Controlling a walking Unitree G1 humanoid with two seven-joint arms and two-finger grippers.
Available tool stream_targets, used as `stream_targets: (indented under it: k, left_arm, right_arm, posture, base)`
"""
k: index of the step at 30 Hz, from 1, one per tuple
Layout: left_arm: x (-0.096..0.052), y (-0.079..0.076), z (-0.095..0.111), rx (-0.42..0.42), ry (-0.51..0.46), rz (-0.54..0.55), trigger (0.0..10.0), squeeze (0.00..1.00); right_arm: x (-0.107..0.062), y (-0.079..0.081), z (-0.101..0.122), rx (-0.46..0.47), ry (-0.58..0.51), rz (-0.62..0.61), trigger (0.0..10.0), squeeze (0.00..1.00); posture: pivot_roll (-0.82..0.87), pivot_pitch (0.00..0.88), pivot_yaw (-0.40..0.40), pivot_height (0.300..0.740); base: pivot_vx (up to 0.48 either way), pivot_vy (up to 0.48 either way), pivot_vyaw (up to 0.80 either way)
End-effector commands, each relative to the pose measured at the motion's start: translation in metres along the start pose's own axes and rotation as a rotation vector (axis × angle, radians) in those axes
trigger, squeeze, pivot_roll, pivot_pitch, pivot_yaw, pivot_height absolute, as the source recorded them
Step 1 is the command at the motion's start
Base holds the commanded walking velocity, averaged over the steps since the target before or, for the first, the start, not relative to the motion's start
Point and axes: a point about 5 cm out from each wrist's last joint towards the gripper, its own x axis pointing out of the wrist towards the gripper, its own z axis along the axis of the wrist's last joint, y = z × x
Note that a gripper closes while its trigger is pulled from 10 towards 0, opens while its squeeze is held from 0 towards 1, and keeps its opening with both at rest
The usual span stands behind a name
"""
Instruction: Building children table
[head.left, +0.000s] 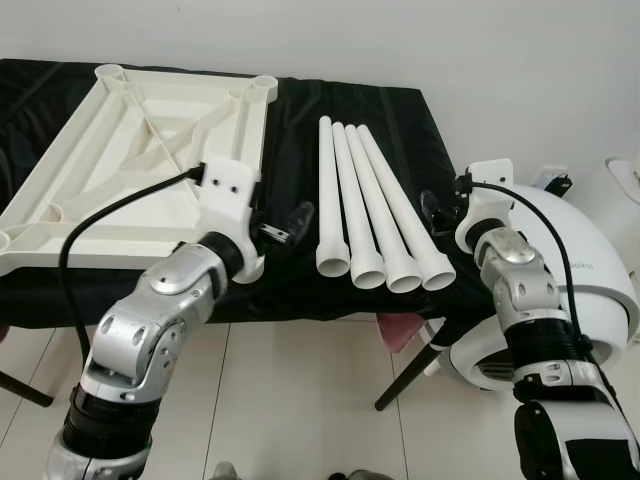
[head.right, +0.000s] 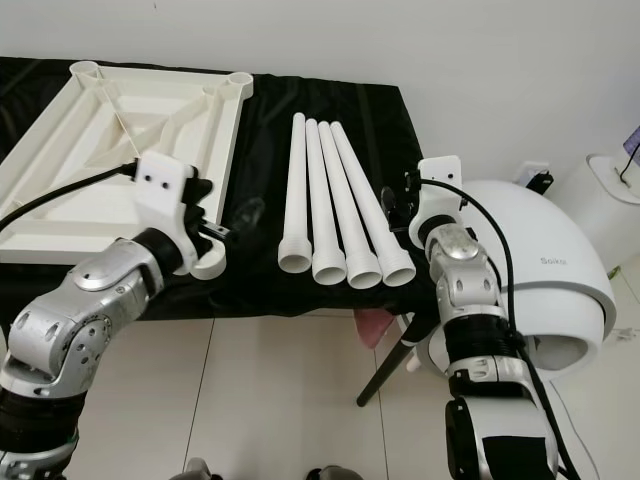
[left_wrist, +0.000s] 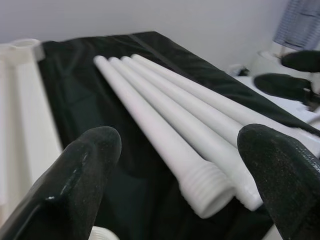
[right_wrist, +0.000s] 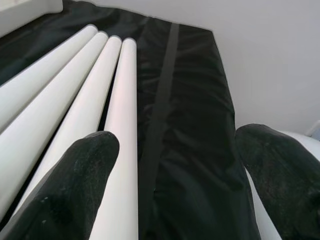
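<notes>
A white plastic tabletop (head.left: 130, 150) lies upside down on the left of the black-covered table (head.left: 300, 120), its corner sockets facing up. Several white tube legs (head.left: 372, 205) lie side by side in the middle, with their threaded ends toward the front edge. My left gripper (head.left: 288, 222) hovers open near the front edge, between the tabletop and the legs; in its wrist view the legs (left_wrist: 165, 130) lie just ahead of its fingers (left_wrist: 75, 180). My right gripper (head.left: 436, 210) is open just right of the outermost leg (right_wrist: 120, 130), holding nothing.
A white domed appliance (head.left: 590, 270) stands on the floor close to the table's right end, beside my right arm. A black table strut (head.left: 405, 375) slants down to the tiled floor. The wall runs right behind the table.
</notes>
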Motion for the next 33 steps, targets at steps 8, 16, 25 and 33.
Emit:
stream_targets:
  k: [8,16,25,33]
  left_arm:
    - [-0.012,-0.03,-0.01,0.064,0.083,-0.372,10.0,0.0]
    - [-0.015,-0.034,-0.008,0.059,0.097,-0.381,10.0,0.0]
    - [-0.018,-0.035,-0.007,0.056,0.097,-0.373,10.0,0.0]
    - [-0.017,-0.033,-0.006,0.049,0.094,-0.358,10.0,0.0]
  right_arm:
    - [0.005,-0.008,-0.002,-0.007,0.132,0.134,10.0,0.0]
    - [0.01,-0.017,-0.002,0.002,0.21,0.168,10.0,0.0]
    - [0.013,-0.011,-0.013,0.052,0.332,0.223,10.0,0.0]
    - [0.016,0.001,-0.017,0.132,0.403,0.269,10.0,0.0]
  posture:
    - [0.0,0.135,-0.06,0.74]
    - [-0.01,0.151,-0.07,0.74]
    - [0.0,0.154,-0.08,0.74]
    - [0.0,0.151,-0.081,0.74]
  base:
    - [0.0,0.0,0.0]
    - [0.0,0.0,0.0]
    - [0.0,0.0,0.0]
    - [0.0,0.0,0.0]
